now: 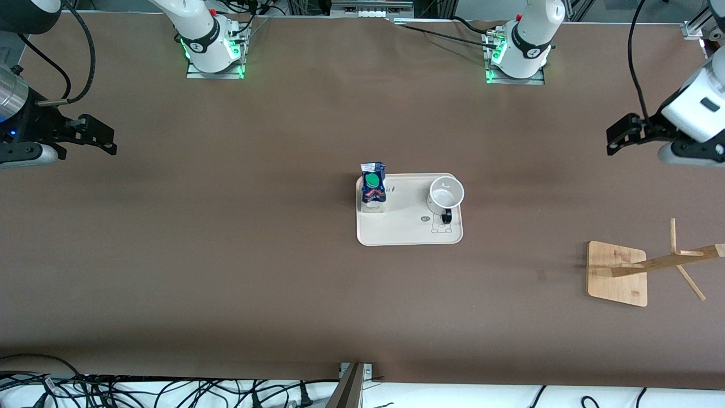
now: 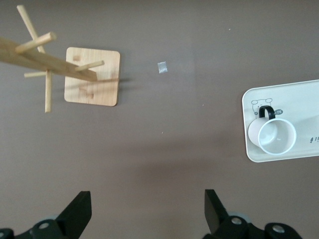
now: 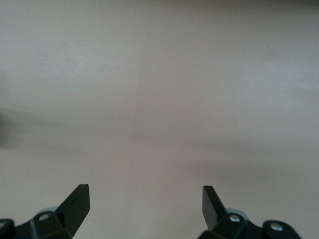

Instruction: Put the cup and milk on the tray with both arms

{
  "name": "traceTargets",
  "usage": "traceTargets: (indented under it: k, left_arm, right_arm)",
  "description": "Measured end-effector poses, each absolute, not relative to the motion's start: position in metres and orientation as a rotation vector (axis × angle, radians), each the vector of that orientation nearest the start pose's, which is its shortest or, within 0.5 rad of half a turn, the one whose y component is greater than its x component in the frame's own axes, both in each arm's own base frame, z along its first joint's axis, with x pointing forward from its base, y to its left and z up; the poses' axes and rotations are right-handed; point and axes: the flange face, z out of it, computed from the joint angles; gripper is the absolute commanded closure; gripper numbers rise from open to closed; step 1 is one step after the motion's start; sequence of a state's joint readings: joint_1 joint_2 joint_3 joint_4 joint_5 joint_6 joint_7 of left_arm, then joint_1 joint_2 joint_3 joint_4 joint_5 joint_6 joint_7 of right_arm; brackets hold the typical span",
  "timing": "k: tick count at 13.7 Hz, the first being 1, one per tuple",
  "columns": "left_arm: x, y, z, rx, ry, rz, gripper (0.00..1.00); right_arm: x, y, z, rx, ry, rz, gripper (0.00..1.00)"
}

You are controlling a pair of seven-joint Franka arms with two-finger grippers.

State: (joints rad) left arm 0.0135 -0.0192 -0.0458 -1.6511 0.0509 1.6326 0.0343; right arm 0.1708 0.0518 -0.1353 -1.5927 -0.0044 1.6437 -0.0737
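- The left arm point(image 1: 694, 107) is drawn back high over its own end of the bench point(image 1: 226, 255), its wrist turned toward the middle. The left gripper point(image 1: 614, 139) hangs over bare bench surface with its fingers point(image 2: 79, 211) spread wide apart and nothing between them.
- The right arm point(image 1: 17, 113) mirrors that pose at its own end. The right gripper point(image 1: 105, 139) is over bare bench, and its fingers point(image 3: 77, 199) are likewise parted wide, holding nothing.
- Two arms, two grippers; neither touches any object.
- One tray point(image 1: 408, 232) lies flat near the middle of the bench, well apart from both grippers.
- One milk point(image 1: 373, 187) carton stands upright on the tray, at the corner toward the right arm's end and farther from the front camera, its green cap showing.
- One cup point(image 1: 446, 194) stands upright, mouth up, on the tray at the end toward the left arm, with its black handle turned toward the front camera. It is apart from the milk.
- The rabbit drawing point(image 1: 440, 226) on the tray sits just beside the cup's handle, nearer the front camera.
- One wooden rack point(image 1: 617, 273), a square base with a pegged post, stands toward the left arm's end of the bench, nearer the front camera than the tray and well apart from it.
- One small pale scrap point(image 2: 162, 67) lies on the bench between the rack and the tray.
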Motion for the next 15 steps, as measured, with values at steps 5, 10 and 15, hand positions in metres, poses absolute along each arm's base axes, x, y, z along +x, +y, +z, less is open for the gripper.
traceTargets:
  k: [5, 10, 15]
  left_arm:
    - [0.547, -0.017, 0.596, -3.094, 0.135, 0.02, 0.0]
    - [0.549, -0.017, 0.593, -3.094, 0.136, 0.027, 0.0]
    - [0.554, -0.019, 0.592, -3.095, 0.142, 0.026, 0.0]
  right_arm:
    - [0.575, 0.022, 0.591, -3.148, -0.173, 0.002, 0.0]
    - [0.575, 0.022, 0.591, -3.148, -0.174, 0.003, 0.0]
    - [0.575, 0.022, 0.591, -3.148, -0.174, 0.003, 0.0]
